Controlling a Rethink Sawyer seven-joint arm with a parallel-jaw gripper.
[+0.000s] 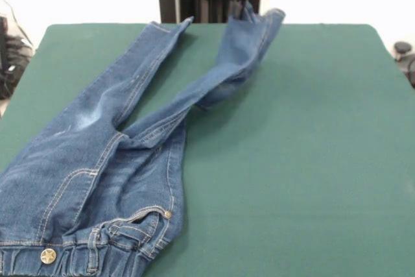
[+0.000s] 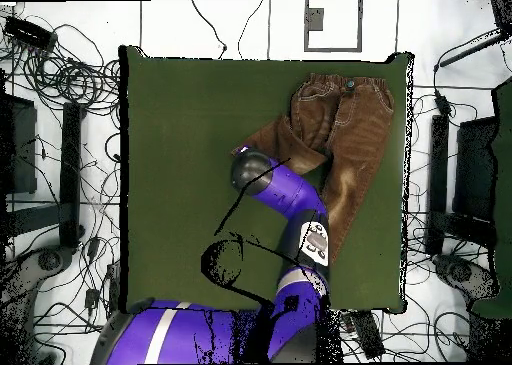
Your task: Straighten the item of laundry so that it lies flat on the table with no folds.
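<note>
Front view shows the hand [image 1: 245, 6] pinching the jeans' [image 1: 97, 160] cuff (overhead hides this).

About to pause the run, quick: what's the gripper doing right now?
Gripper: at the raised cuff of one leg of the jeans; it is shut, pinching the cuff.
</note>
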